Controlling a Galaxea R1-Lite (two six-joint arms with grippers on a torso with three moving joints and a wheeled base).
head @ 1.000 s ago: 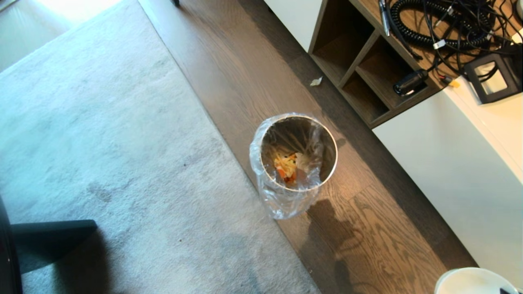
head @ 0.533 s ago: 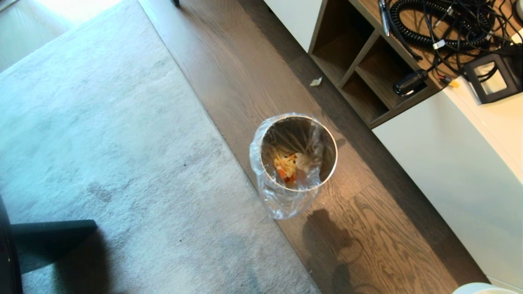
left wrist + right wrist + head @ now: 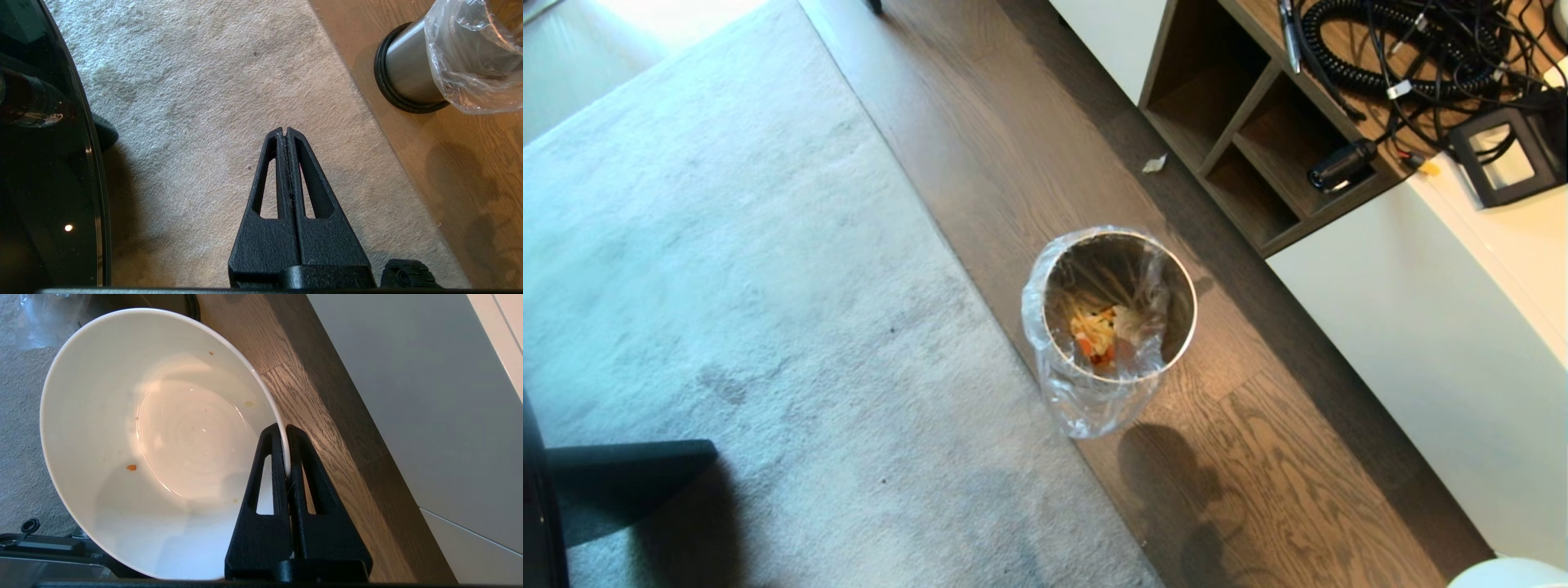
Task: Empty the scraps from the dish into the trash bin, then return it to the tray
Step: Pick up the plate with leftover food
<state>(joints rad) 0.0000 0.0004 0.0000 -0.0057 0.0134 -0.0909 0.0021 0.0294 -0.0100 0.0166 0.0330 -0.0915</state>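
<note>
Dish [image 3: 122, 416] rim between right fingers [image 3: 304, 457]

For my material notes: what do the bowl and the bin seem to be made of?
Bowl: likely glazed ceramic; glossy white, sharp highlights, faint concentric rings. Bin: apparently brushed metal, with a dull sheen, a dark base ring and a clear crinkled plastic liner.

dish [image 3: 1511, 574] mostly cut off by head view's edge
</note>
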